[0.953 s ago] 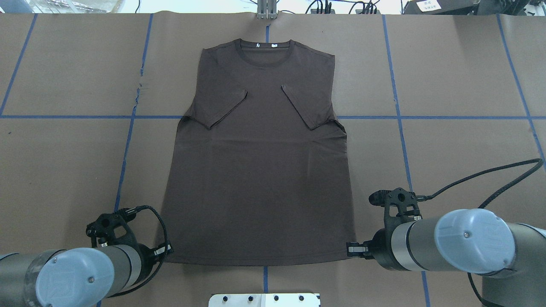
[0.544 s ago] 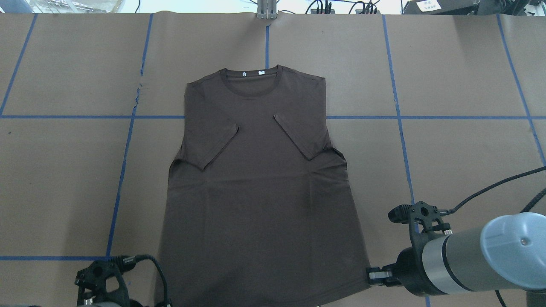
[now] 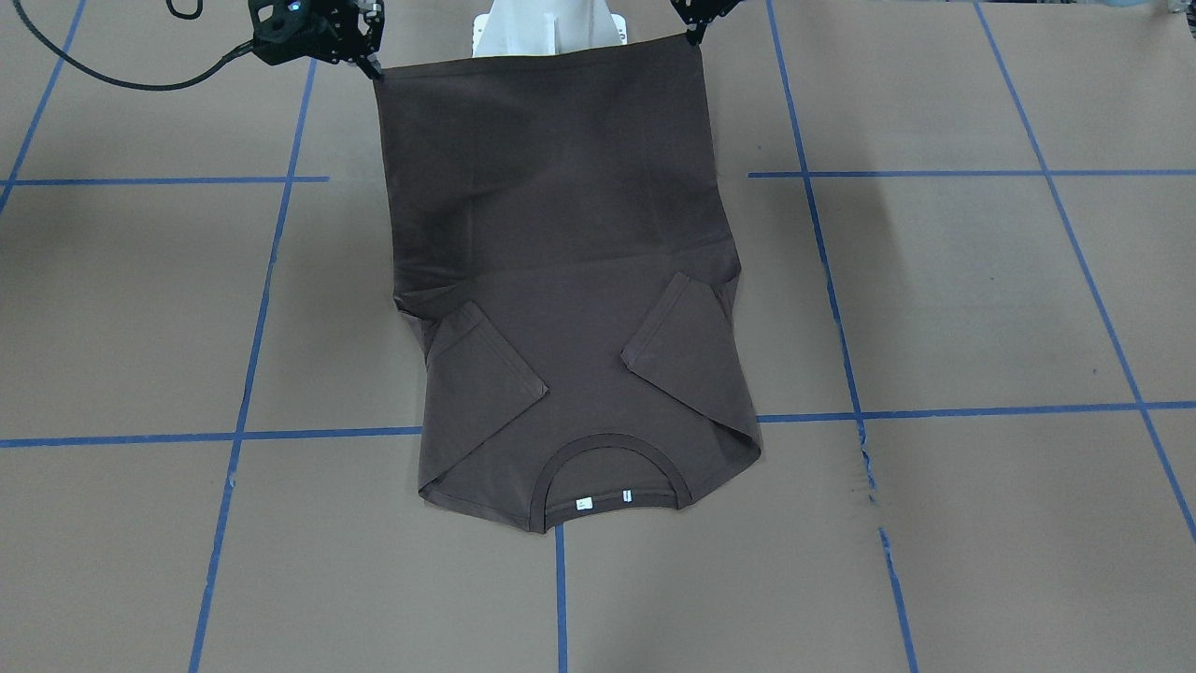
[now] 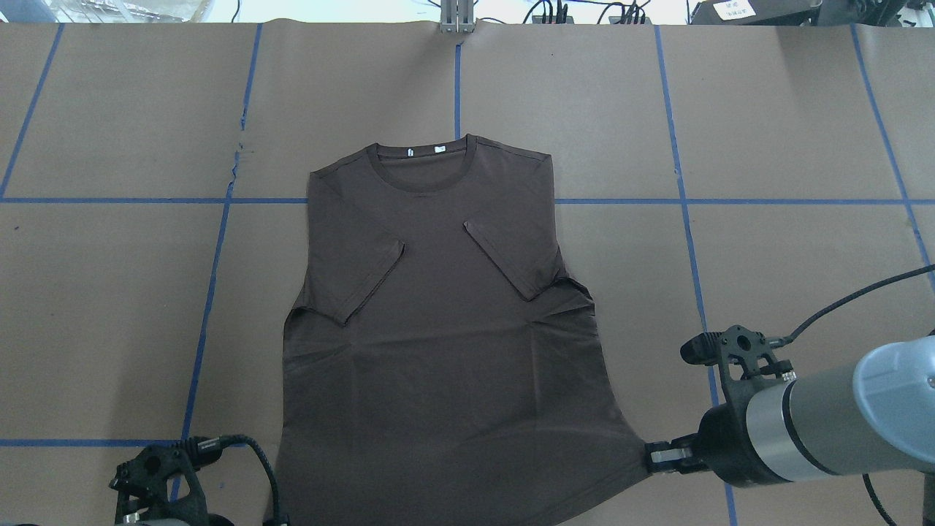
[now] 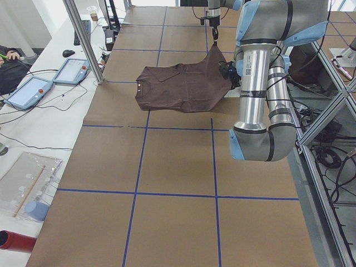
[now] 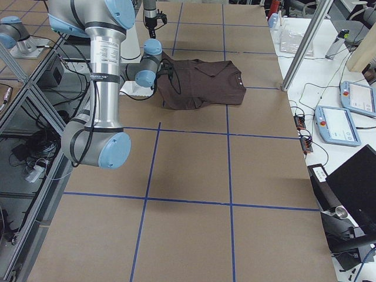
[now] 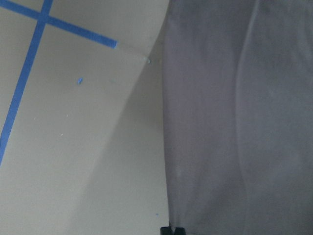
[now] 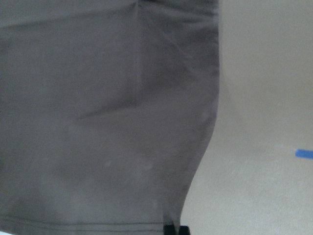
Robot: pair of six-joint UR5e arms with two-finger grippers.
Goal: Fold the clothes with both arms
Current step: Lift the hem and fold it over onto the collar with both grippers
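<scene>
Now holding a brown shirt point(image 4: 438, 351) by its two bottom corners, one in each claw. With the right claw point(image 4: 654, 456), a tight pinch on one corner, the cloth drawn out to a point there. With the left claw point(image 3: 696, 33), a pinch on the other corner, almost cut off at the low edge of the overhead view but plain to see from across the desk point(image 4: 767, 131). From each wrist camera, just the black fingers point(image 7: 167, 231) at the very bottom, tight on the shirt's edge. Bottom half of the shirt lifted off the desk on the robot's side and sloping down. Top half lying flat near the middle of the desk, with the collar point(image 4: 420, 164) pointing away from the robot. Shoulders lying across a blue tape line point(image 4: 730, 201). One sleeve point(image 4: 365, 281) and the other sleeve point(image 4: 511, 263) folded in over the chest, apart from each other. Two small white labels point(image 4: 440, 150) inside the back of the collar. A few creases in the cloth beside the sleeve on the right arm's side. Brown paper over the whole desk, marked into big squares with blue tape. Past the desk's far edge, a white side table with two flat screens point(image 5: 30, 92).
</scene>
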